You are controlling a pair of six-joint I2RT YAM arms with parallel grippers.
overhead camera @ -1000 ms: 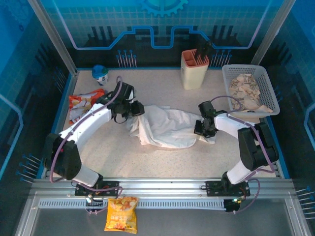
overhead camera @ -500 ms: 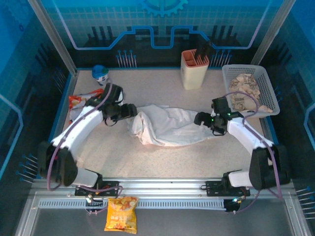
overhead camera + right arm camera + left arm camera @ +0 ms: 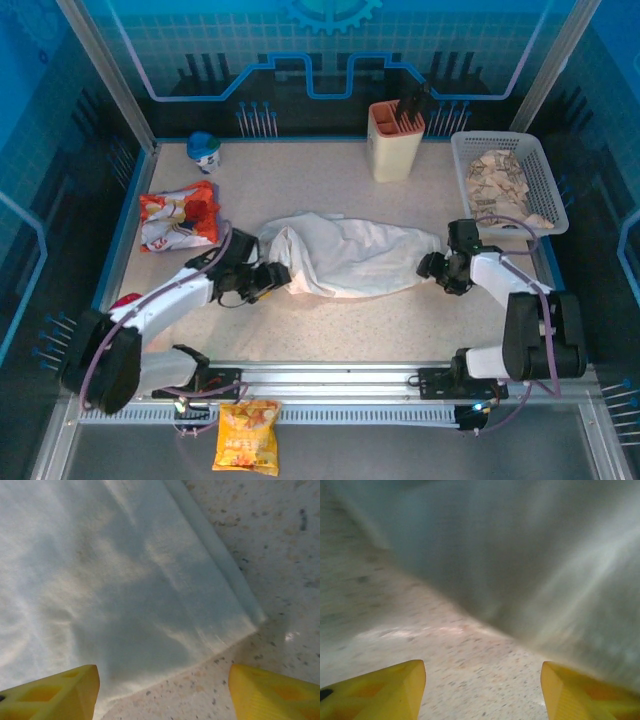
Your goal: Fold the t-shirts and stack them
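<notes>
From above: white shirt [image 3: 350, 255] crumpled in a long heap left of the basket [image 3: 545, 190], long axis running straight away from the basket's side. Right gripper [image 3: 432, 268] just off the heap's basket-side end, left gripper [image 3: 275, 277] just off the end farthest from the basket; each arm nearest its own end. Left wrist: yellow fingers [image 3: 380, 690] spread wide over bare table [image 3: 470, 655], gripping nothing; cloth close ahead, toward the basket. Right wrist: fingers [image 3: 50, 692] likewise parted and empty, a flat corner of the shirt lying just beyond the tips, away from the basket. Probably calls for advancing each gripper onto its end before closing.
</notes>
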